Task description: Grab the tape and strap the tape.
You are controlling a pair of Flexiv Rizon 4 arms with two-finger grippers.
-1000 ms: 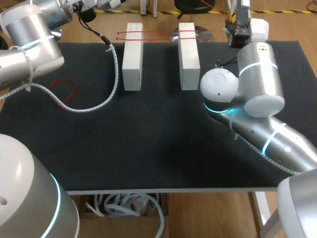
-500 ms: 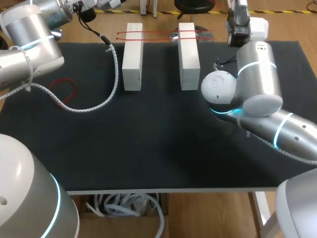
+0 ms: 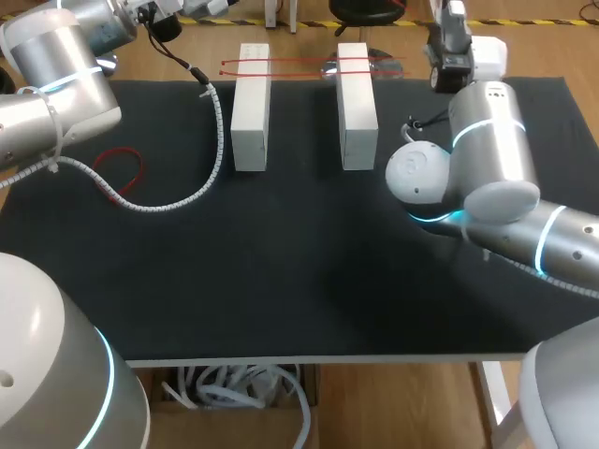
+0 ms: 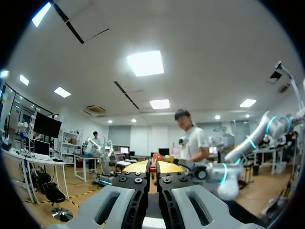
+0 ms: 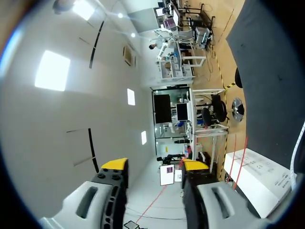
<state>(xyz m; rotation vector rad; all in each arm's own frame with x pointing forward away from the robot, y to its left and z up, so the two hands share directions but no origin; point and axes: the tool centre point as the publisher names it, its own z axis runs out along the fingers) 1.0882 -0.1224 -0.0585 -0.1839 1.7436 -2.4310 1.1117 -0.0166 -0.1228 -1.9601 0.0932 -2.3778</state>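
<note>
Currently left gripper clamps red tape; right gripper agape, empty, near table edge

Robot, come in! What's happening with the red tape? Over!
Left fingers shut on a red strip; right fingers open, empty. Red tape stretched across two white blocks. White cable curls above the table close by.

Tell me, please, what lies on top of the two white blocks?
Thin red tape strands cross the far ends of both white blocks. Anything beneath the blocks is covered.
</note>
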